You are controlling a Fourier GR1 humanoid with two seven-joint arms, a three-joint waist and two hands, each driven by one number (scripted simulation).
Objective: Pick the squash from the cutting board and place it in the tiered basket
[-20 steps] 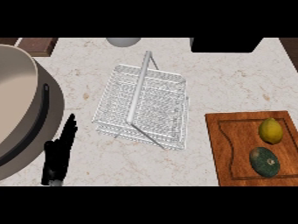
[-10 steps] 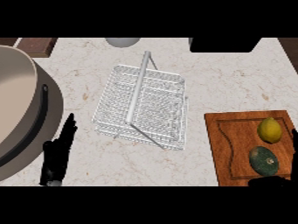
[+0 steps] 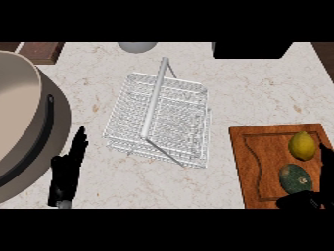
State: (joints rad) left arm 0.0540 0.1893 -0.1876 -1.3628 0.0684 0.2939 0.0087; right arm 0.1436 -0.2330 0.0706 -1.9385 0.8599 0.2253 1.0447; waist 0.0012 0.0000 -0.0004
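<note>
Dark-green, mottled, the rounded squash (image 3: 295,178) lies on the reddish wooden cutting board (image 3: 260,162) at the lower right of the frame in the head view, the only view given. A yellow lemon (image 3: 303,145) sits just above it on the same board, the two apart. The squash's slightly longer axis seems to run up and down the frame.

The right robot hand (image 3: 327,188), black, comes in at the lower right corner: its straight fingers (image 3: 331,163) rise along the squash's right flank and the thumb (image 3: 297,201) lies just below the squash. So the squash lies to the upper left of the palm, in the crook between fingers and thumb. The fingers are held together and hold nothing; whether they touch the squash I cannot tell.

The left robot hand (image 3: 68,169) rests at the lower left on the pale marble bench (image 3: 263,93), fingers straight and pointing up the frame, well apart from the board. The right robot hand is plainly the nearer one.

The white wire tiered basket (image 3: 160,119) stands mid-frame, up and to the left of the board, so the carry would likely go that way.
</note>
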